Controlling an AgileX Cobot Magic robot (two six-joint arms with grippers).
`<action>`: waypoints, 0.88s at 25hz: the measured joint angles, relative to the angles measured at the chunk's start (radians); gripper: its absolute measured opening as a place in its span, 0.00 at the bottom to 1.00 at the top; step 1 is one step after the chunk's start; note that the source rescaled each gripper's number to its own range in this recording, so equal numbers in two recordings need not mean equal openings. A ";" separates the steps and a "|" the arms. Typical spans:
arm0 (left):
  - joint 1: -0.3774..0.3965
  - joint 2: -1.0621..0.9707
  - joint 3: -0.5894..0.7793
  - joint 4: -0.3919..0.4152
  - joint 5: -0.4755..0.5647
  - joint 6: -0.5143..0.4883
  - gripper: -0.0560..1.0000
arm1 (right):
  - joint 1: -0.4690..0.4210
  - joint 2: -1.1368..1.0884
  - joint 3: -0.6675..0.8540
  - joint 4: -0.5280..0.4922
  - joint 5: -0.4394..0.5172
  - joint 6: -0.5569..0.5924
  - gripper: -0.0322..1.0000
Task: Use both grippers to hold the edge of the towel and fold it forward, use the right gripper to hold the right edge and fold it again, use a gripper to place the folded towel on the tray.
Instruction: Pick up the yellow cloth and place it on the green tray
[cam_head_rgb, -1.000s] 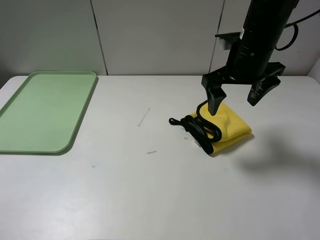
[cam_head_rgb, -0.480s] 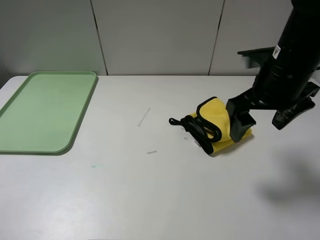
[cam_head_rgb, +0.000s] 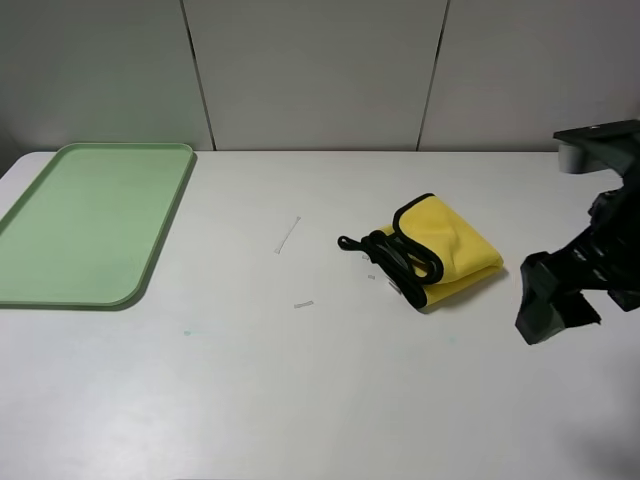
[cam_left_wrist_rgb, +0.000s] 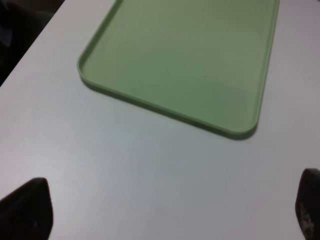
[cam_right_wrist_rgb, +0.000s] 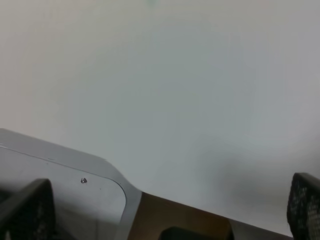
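The towel (cam_head_rgb: 447, 247) lies folded in a yellow bundle right of the table's middle. Its black edging (cam_head_rgb: 409, 262) is bunched along its left side, with a small loop (cam_head_rgb: 349, 242) sticking out. The pale green tray (cam_head_rgb: 90, 215) sits at the far left with nothing on it and also shows in the left wrist view (cam_left_wrist_rgb: 185, 55). My right gripper (cam_head_rgb: 585, 300) hovers to the right of the towel, apart from it, open and empty (cam_right_wrist_rgb: 165, 210). My left gripper (cam_left_wrist_rgb: 167, 210) is open and empty over bare table beside the tray; it is out of the exterior view.
Two small white scraps (cam_head_rgb: 288, 235) (cam_head_rgb: 303, 304) lie on the white table between tray and towel. The right wrist view shows a grey rounded table corner (cam_right_wrist_rgb: 65, 170) with brown floor past it. Grey wall panels stand behind the table.
My right gripper has moved from just above the towel out to the right and toward the front. The towel stays where it lay, and its black-edged flap is unchanged.
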 joint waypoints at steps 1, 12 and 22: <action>0.000 0.000 0.000 0.000 0.000 0.000 0.97 | 0.000 -0.032 0.018 0.001 0.000 0.000 1.00; 0.000 0.000 0.000 0.000 0.000 0.000 0.97 | 0.000 -0.561 0.137 0.008 -0.051 0.000 1.00; 0.000 0.000 0.000 0.000 0.000 0.000 0.97 | 0.002 -0.972 0.200 -0.076 -0.176 -0.003 1.00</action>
